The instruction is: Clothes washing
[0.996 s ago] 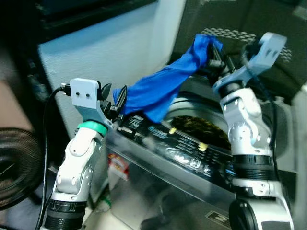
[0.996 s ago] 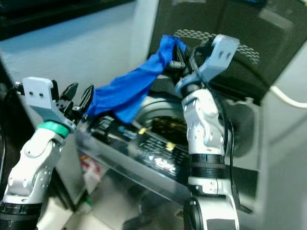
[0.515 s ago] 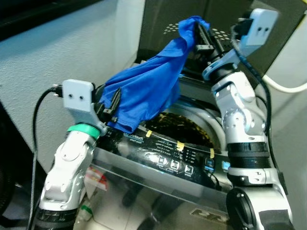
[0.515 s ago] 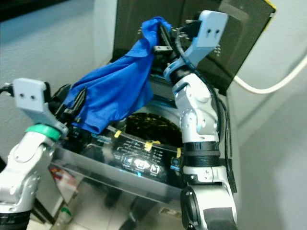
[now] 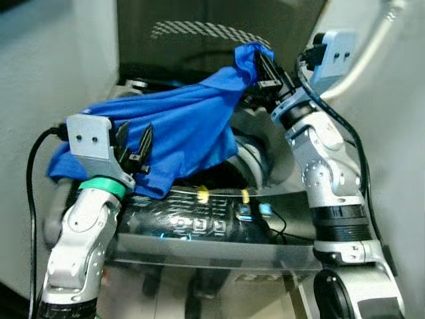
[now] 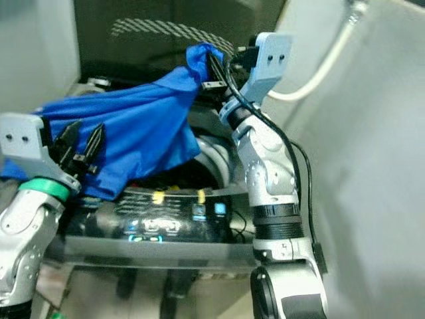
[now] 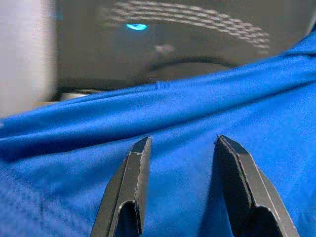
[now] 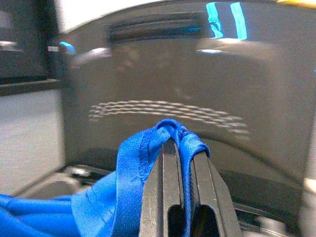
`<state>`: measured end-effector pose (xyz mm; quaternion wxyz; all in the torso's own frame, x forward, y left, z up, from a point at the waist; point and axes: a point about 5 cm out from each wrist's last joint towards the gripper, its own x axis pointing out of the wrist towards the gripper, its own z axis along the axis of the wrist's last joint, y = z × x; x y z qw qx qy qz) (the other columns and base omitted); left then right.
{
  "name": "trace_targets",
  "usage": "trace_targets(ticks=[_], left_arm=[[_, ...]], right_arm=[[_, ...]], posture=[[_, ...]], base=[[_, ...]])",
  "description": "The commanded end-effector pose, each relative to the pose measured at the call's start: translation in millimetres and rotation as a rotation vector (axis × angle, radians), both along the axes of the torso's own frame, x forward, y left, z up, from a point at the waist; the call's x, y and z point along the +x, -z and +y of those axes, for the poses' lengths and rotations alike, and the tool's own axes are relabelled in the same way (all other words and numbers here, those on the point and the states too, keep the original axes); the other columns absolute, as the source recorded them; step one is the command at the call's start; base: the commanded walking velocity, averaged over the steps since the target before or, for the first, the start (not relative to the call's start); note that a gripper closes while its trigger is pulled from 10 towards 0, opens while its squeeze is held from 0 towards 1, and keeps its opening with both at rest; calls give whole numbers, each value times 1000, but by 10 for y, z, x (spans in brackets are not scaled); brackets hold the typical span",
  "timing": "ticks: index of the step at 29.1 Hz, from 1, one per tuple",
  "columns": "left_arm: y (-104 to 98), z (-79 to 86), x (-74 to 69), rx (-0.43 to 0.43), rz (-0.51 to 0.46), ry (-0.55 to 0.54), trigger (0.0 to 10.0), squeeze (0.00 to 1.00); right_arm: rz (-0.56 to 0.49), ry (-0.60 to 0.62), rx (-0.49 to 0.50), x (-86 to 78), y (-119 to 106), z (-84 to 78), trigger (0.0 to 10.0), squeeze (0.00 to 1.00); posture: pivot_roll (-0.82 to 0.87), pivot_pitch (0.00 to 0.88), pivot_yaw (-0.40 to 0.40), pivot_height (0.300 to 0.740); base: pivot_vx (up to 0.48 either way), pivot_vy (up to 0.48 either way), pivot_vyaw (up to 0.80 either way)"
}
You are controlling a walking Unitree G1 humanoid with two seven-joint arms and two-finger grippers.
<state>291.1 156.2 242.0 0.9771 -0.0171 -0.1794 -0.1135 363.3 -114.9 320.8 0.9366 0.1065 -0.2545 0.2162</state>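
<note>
— Tight corner, this: pale wall (image 5: pixel 53 60) on one side, the washer (image 5: pixel 199 226) against it, dark lid (image 5: pixel 199 26) up behind.

— From the head, what's changed?

— A second ago the blue cloth (image 5: pixel 186 126) hung as a narrow rope between the arms; now it's spread wide over the tub mouth, ready to drop, I'd judge. The right gripper (image 5: pixel 265 66) holds its top corner high.

— And the left?

— Left gripper (image 5: pixel 133 143), fingers apart, sits just in front of the cloth.

— Its wrist camera?

— Two spread fingers (image 7: pixel 133 177), blue fabric right beyond them.

— The right wrist?

— Fingers (image 8: pixel 168 177) clamped on a fold, lid behind.
</note>
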Motion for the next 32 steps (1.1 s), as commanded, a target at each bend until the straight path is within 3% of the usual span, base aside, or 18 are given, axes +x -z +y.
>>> trace_targets(ticks=[1, 8, 12, 21, 23, 25, 26, 27, 28, 29, 30, 32], left_arm=[[1, -14, -15, -3, 8, 17, 10000, 0], [-12, -28, -21, -17, 7, 29, 10000, 0], [-12, -50, -37, -42, 9, 45, 10000, 0], [21, -70, -62, -87, 15, 8, 10000, 0], [23, -85, -60, -84, 18, 12, 10000, 0], [23, -85, -60, -84, 18, 12, 10000, 0], [20, -95, -63, -84, 20, 16, 10000, 0], [20, -95, -63, -84, 20, 16, 10000, 0], [27, -104, -65, -83, 24, 19, 10000, 0], [27, -104, -65, -83, 24, 19, 10000, 0], [36, -110, -67, -81, 29, 19, 10000, 0], [36, -110, -67, -81, 29, 19, 10000, 0]], right_arm=[[-21, 32, 11, -15, -40, -82, 10000, 0], [-22, 32, 11, -12, -47, -83, 10000, 0], [-19, 11, -18, 6, -71, -26, 10000, 0], [30, -169, -122, 77, -85, 322, 10000, 0], [13, -272, -146, 91, -261, 508, 10000, 0], [13, -272, -146, 91, -261, 508, 10000, 0], [-9, -298, -135, 103, -412, 555, 10000, 0], [-9, -298, -135, 103, -412, 555, 10000, 0], [-66, -275, -104, 138, -706, 538, 10000, 0], [-66, -275, -104, 138, -706, 538, 10000, 0], [-106, -248, -70, 150, -929, 506, 10000, 0], [-106, -248, -70, 150, -929, 506, 10000, 0]], posture=[[116, 2, -78, 740], [111, 0, -75, 740], [103, 0, -86, 740], [95, 4, -104, 740], [97, 11, -105, 740], [97, 11, -105, 740], [97, 11, -105, 740], [97, 11, -105, 740], [93, 14, -106, 740], [93, 14, -106, 740], [93, 14, -106, 740], [93, 14, -106, 740]], base=[[0, 0, -800], [0, 274, -800], [0, 480, 0], [0, 107, 0], [0, 0, 0], [0, 0, 0], [0, 0, 0], [0, 0, 0], [0, 0, 0], [0, 0, 0], [0, 0, 0], [0, 0, 0]])
